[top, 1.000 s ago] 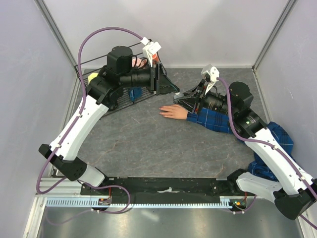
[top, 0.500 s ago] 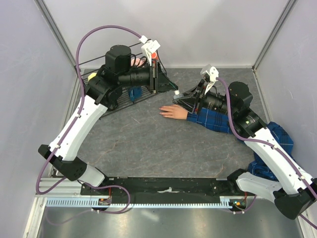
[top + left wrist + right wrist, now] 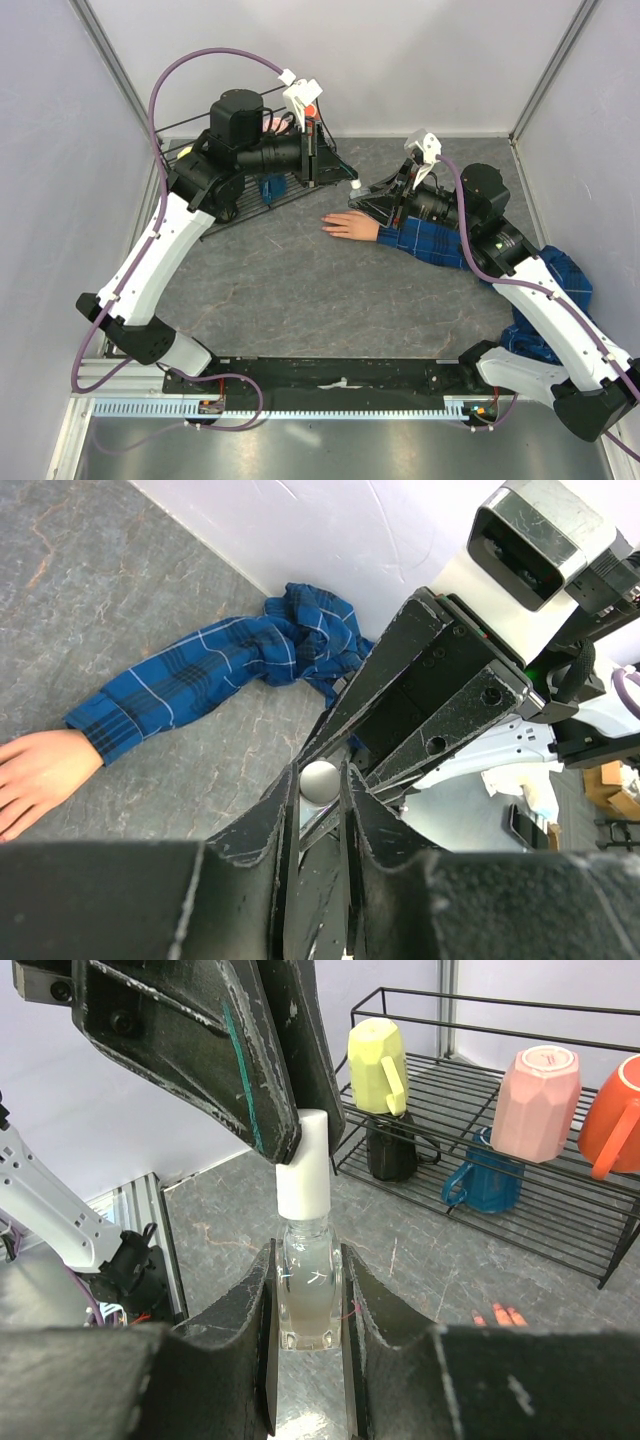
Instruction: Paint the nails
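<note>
Bright, even, soft-shadowed light; blurred near edges in wrist views.

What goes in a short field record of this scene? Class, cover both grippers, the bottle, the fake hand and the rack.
Right gripper: shut on the clear bottle
Left gripper: shut on the white cap, which sits on the bottle's neck
Fake hand: flat on the table, apart from both grippers, at the end of a blue plaid sleeve
Nails: too small to tell if painted
Wire rack: holds yellow, pink, orange, blue and black mugs
</note>
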`<move>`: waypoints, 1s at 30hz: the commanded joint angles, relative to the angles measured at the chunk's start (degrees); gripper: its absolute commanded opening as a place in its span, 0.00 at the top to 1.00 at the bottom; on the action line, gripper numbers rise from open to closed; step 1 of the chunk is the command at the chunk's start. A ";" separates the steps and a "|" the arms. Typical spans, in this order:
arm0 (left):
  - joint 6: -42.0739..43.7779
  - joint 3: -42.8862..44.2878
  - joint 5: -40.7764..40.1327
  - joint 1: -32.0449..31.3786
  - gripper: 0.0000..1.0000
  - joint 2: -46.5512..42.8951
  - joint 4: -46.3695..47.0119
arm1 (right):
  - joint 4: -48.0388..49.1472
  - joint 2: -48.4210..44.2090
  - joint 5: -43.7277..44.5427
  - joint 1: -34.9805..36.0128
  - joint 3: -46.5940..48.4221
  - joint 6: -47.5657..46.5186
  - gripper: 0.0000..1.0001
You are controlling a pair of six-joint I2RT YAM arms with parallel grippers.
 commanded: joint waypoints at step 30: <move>2.94 4.15 -6.19 -0.29 0.98 -0.15 1.09 | 3.16 -0.92 -1.22 -0.18 1.37 -0.27 1.00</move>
